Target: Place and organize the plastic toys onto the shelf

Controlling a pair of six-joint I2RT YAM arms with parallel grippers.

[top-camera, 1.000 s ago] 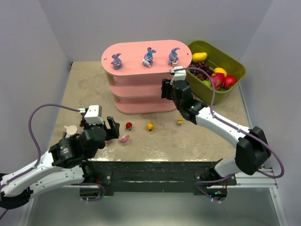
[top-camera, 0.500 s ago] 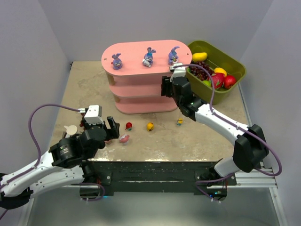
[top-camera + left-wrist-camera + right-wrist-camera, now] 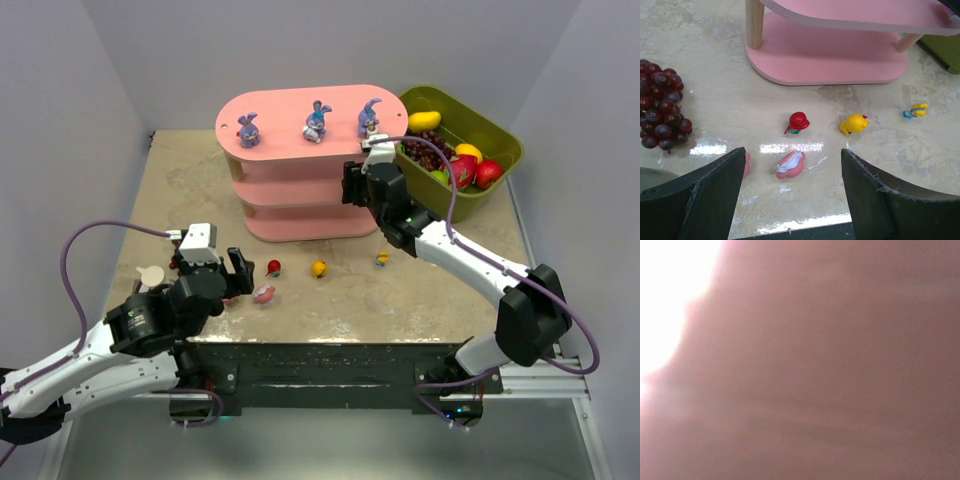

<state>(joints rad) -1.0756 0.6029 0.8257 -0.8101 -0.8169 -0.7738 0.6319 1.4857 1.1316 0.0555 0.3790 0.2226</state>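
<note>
Over the last second my right arm [image 3: 470, 265] has stayed almost still against the right end of the pink shelf [image 3: 300, 125], level with its middle board. Its wrist camera now shows only a pink blur, so it sits very close to the shelf. The right jaws are fairly wide, but I cannot tell whether they are holding a toy. I judge a placement on that board is under way.

My left arm [image 3: 150, 315] has not moved. The left jaws stand wide and empty, well above the bench in front of the shelf, straddling a pink-and-white toy [image 3: 790, 164].

That toy lies on its side. Its long axis runs at a slant, and roughly across the gap between the jaws.

Just closer to the shelf lie a red toy [image 3: 797, 122] and a yellow toy [image 3: 853, 123], with a small yellow-and-blue toy [image 3: 915, 111] further right.

Three purple bunnies [image 3: 318, 122] stand upright in a row on the shelf's top board, ears up.
</note>
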